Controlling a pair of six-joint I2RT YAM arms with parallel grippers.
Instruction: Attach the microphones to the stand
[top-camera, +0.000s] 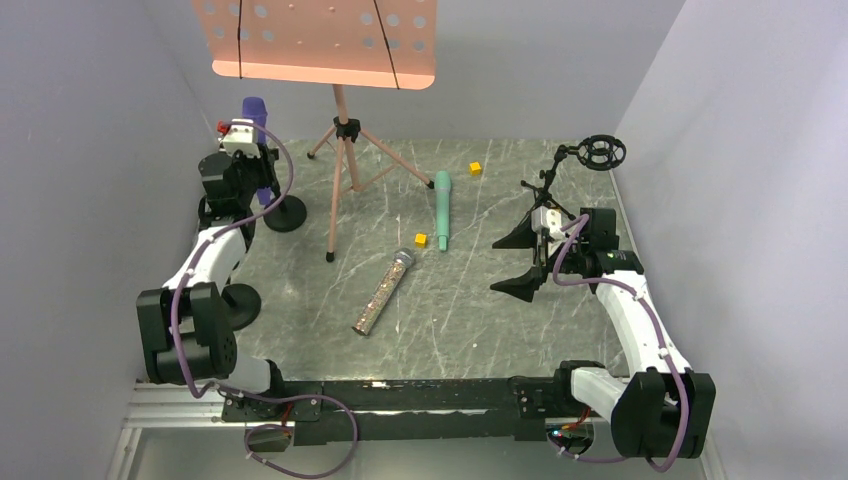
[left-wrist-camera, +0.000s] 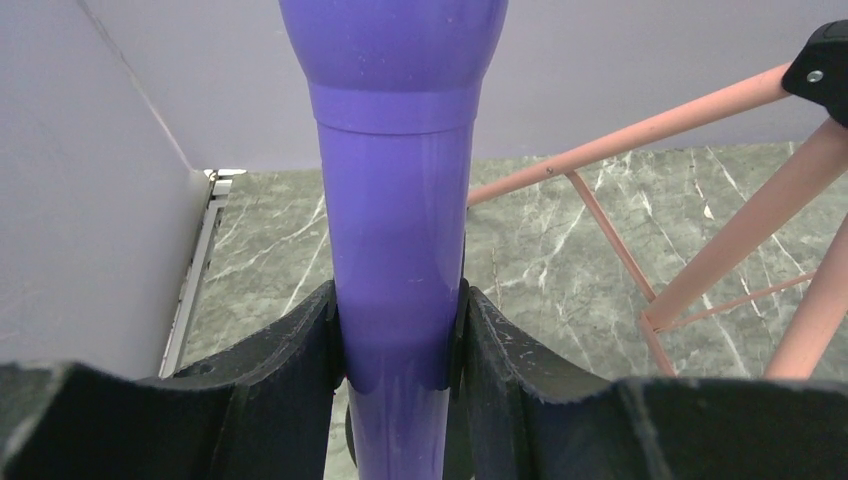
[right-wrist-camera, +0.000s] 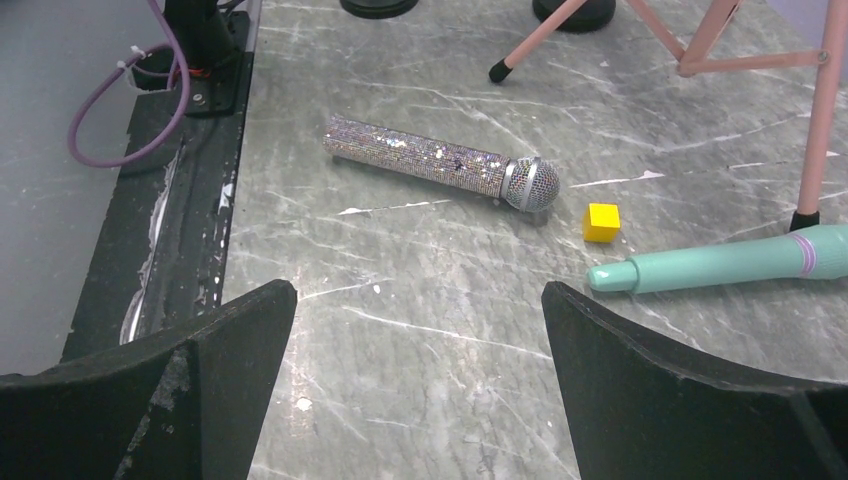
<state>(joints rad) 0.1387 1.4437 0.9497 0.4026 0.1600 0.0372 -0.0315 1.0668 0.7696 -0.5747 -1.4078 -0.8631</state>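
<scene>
My left gripper (top-camera: 260, 160) is shut on the purple microphone (top-camera: 255, 110) and holds it upright at the far left, over a round black stand base (top-camera: 286, 214). In the left wrist view the fingers (left-wrist-camera: 290, 350) clamp the purple microphone's (left-wrist-camera: 395, 200) body. The glittery microphone (top-camera: 384, 291) lies mid-table and also shows in the right wrist view (right-wrist-camera: 425, 162). The teal microphone (top-camera: 441, 210) lies beyond it and shows in the right wrist view (right-wrist-camera: 720, 262) too. My right gripper (top-camera: 515, 262) is open and empty above the table, to the right of both; it shows wide open in its own view (right-wrist-camera: 420, 300).
A pink music stand (top-camera: 325, 40) on a tripod (top-camera: 345, 165) stands at the back. A black tripod stand with a round shock mount (top-camera: 600, 152) is at the back right. A second round black base (top-camera: 240, 305) sits near left. Two yellow cubes (top-camera: 421, 239) (top-camera: 476, 168) lie on the table.
</scene>
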